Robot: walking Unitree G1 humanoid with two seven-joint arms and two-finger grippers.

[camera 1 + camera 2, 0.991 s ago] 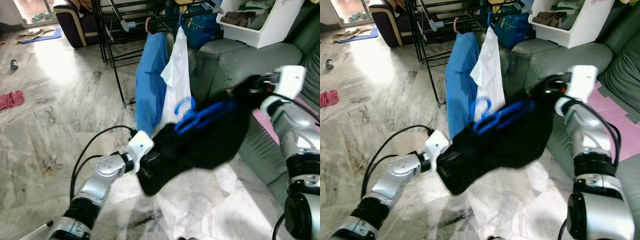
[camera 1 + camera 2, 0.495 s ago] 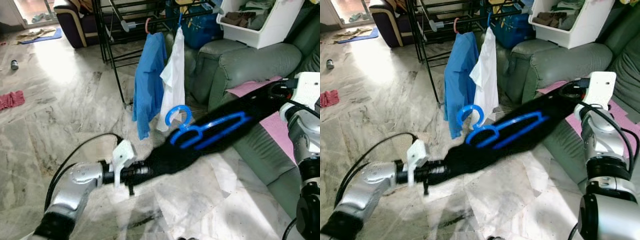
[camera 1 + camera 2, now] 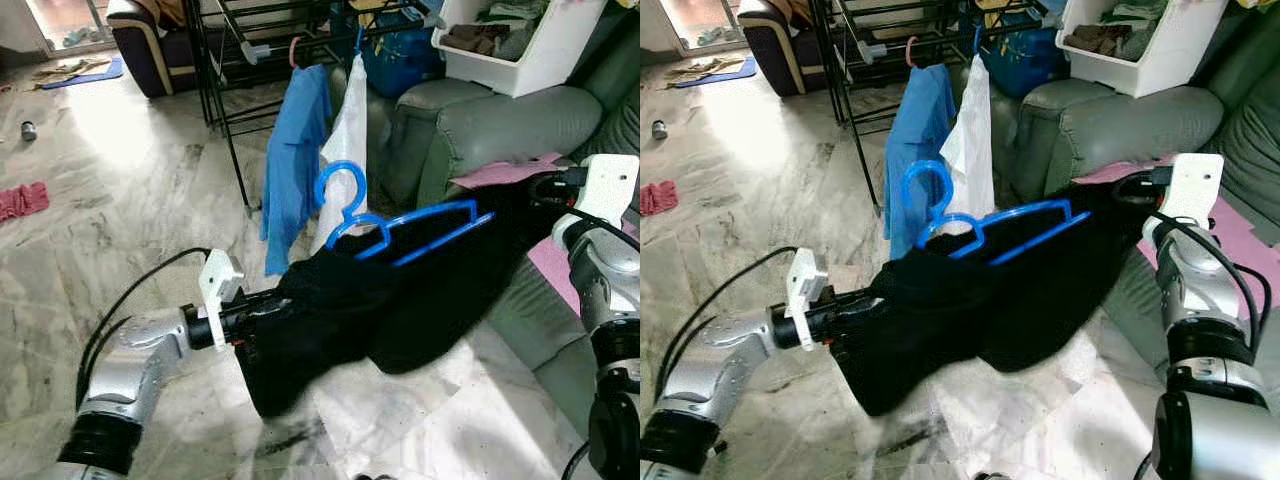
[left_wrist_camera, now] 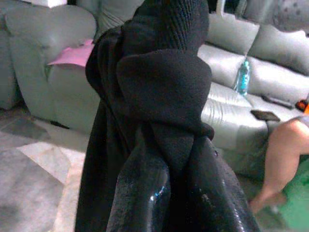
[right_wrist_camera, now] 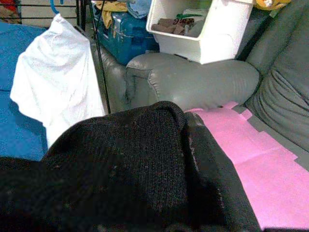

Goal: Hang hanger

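Both grippers are clamped on a black garment (image 3: 400, 310), the left gripper (image 3: 255, 322) at its lower end and the right gripper (image 3: 535, 195) at the higher end by the grey sofa (image 3: 480, 120), so the cloth sags between them, probably to carry it toward the black drying rack (image 3: 225, 90). Resting along the cloth's top edge, the blue hanger (image 3: 400, 235) runs lengthwise between the grippers, rising toward the right one. Its hook (image 3: 340, 185) stands upright near the left end, in front of the hanging white shirt (image 3: 352, 140).
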